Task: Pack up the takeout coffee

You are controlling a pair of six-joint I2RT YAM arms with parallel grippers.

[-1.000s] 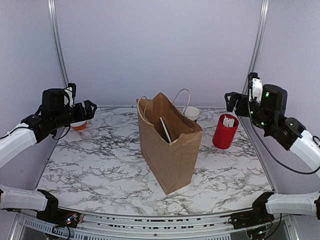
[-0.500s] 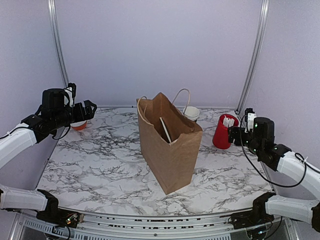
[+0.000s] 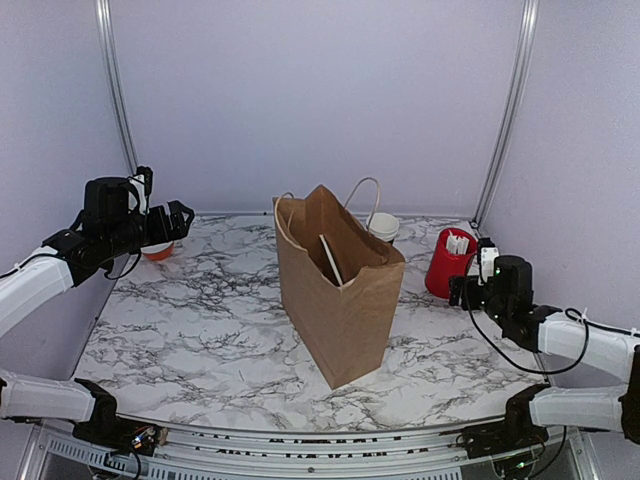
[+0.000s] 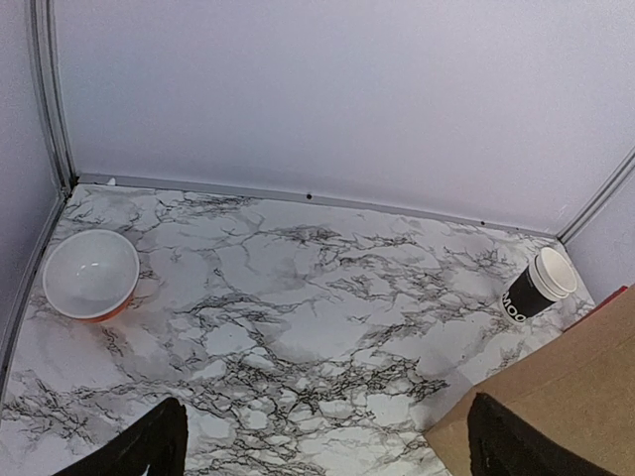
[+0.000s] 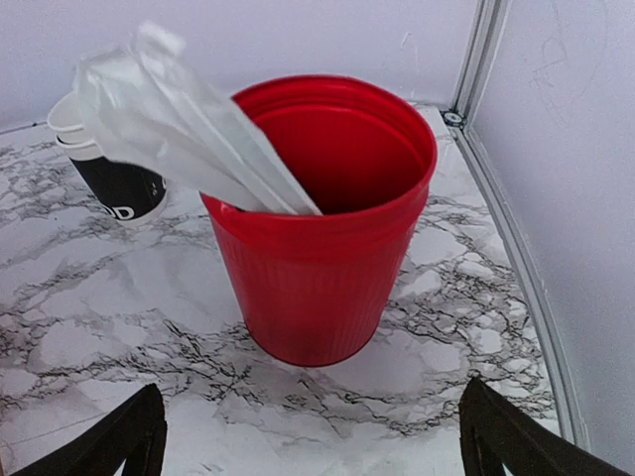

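Note:
The takeout coffee shows in every view. A brown paper bag [image 3: 340, 295] stands open mid-table, a white stick leaning inside it; its corner [image 4: 561, 397] fills the lower right of the left wrist view. My left gripper [image 3: 170, 222] [image 4: 332, 451] hangs open at the far left, high over the marble, with nothing between its fingers. Low at the right, my right gripper [image 3: 462, 290] [image 5: 313, 441] is open and faces the red cup [image 3: 448, 262] [image 5: 322, 228] of white sticks, a short gap away from it.
The takeout coffee, a black cup with a white lid [image 3: 383, 228] [image 4: 541, 285] [image 5: 114, 174], stands behind the bag, left of the red cup. An orange bowl [image 3: 158, 250] [image 4: 91, 275] sits at the back left corner. Walls and a metal rail [image 5: 516, 248] close in the right side.
My right arm came down from high at the back right to just in front of the red cup. The left arm and the bag have not moved.

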